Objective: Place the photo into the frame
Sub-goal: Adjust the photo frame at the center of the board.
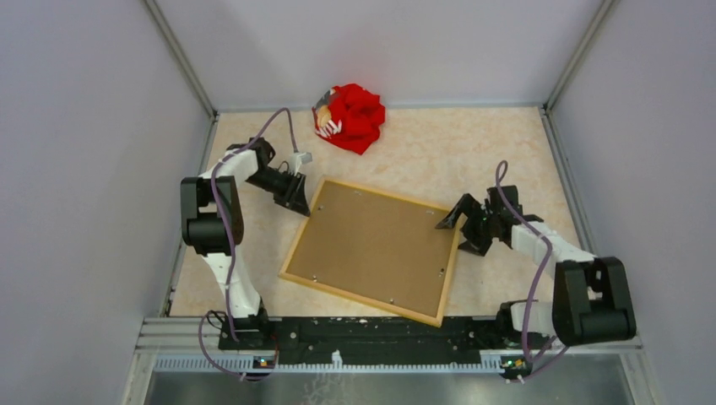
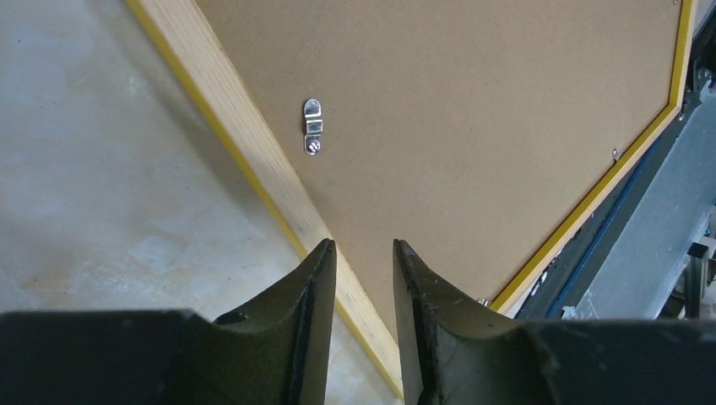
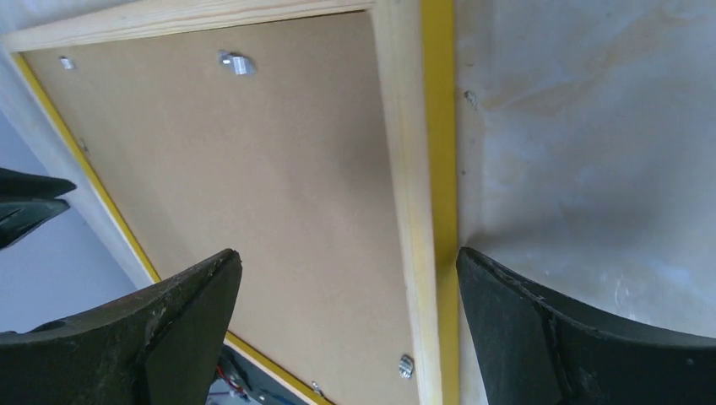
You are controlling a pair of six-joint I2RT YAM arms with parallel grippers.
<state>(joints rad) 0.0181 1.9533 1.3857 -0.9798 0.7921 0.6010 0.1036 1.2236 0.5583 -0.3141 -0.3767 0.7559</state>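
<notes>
Top view: the frame (image 1: 302, 226) lies reverse-up, skewed, mid-table (image 1: 473, 152), with a brown backing board (image 1: 371, 249) inside it. There is bare table on the far and right sides. A red cloth (image 1: 353, 116) sits well apart at the far edge. The left hand (image 1: 301, 201) is at the frame's far-left corner, the right hand (image 1: 460, 236) at its right edge.

Left wrist: fingers a narrow gap apart, grasping nothing, over the wooden rail (image 2: 253, 143); a metal clip (image 2: 312, 126) is ahead.

Right wrist: hand released, spread wide, straddling the rail (image 3: 414, 169).

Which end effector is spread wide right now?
The right end effector, by the frame's right edge: its fingers stand far apart. The left end effector, at the frame's far-left corner, shows only a narrow gap.
</notes>
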